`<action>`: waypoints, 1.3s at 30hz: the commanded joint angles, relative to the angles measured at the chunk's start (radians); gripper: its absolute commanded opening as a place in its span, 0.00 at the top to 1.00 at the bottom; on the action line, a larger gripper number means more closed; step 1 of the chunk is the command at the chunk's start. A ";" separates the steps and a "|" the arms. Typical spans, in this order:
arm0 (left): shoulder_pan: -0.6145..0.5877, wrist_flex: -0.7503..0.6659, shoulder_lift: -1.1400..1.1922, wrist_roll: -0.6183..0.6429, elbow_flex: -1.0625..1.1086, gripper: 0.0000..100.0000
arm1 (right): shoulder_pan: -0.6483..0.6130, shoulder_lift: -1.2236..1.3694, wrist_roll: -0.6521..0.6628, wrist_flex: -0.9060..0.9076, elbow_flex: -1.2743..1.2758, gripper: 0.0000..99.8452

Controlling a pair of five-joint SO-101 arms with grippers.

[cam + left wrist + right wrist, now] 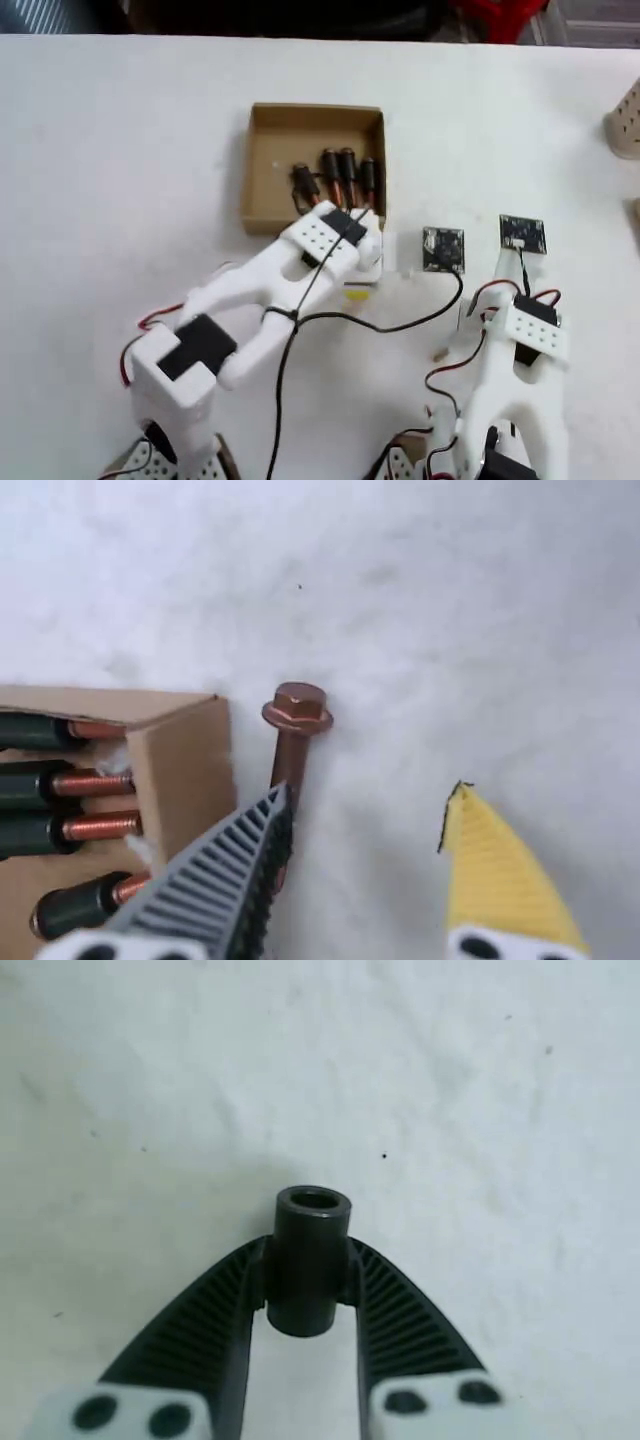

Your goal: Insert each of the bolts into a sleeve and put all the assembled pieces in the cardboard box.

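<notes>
The cardboard box [268, 165] holds several assembled pieces [335, 175], black sleeves with copper bolts [70, 825] in them. A loose copper bolt [297, 725] lies on the table just outside the box wall [185, 765]. My left gripper [370, 795] hovers open over it; its grey finger [235, 870] covers the bolt's lower shank and the yellow finger [495, 865] stands well clear. From above, the left gripper [362, 268] sits at the box's near right corner. My right gripper [307, 1250] is shut on a black sleeve [312, 1220], bore facing up, above bare table.
The right arm [525, 335] stands right of the box, with two small camera boards [442, 250] mounted on the grippers and black cables along the arms. A beige perforated object [625, 120] sits at the far right edge. Open white table surrounds the box.
</notes>
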 commanded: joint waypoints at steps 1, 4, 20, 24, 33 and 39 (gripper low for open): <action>-0.028 -0.017 -0.002 -0.009 -0.092 0.74 | -0.008 -0.028 0.000 -0.012 -0.005 0.98; -0.038 -0.025 0.005 -0.009 -0.104 0.74 | -0.008 -0.028 0.000 -0.010 -0.005 0.98; -0.038 -0.023 0.305 -0.008 -0.361 0.83 | -0.010 -0.028 0.000 -0.007 -0.005 0.98; -0.035 -0.023 0.305 -0.005 -0.361 0.99 | -0.010 -0.028 0.000 -0.007 -0.005 0.98; -0.019 0.140 0.305 0.060 -0.368 0.98 | -0.010 -0.028 0.000 -0.007 -0.005 0.98; 0.082 0.279 0.306 0.531 -0.448 0.98 | -0.010 -0.028 0.000 -0.008 -0.005 0.98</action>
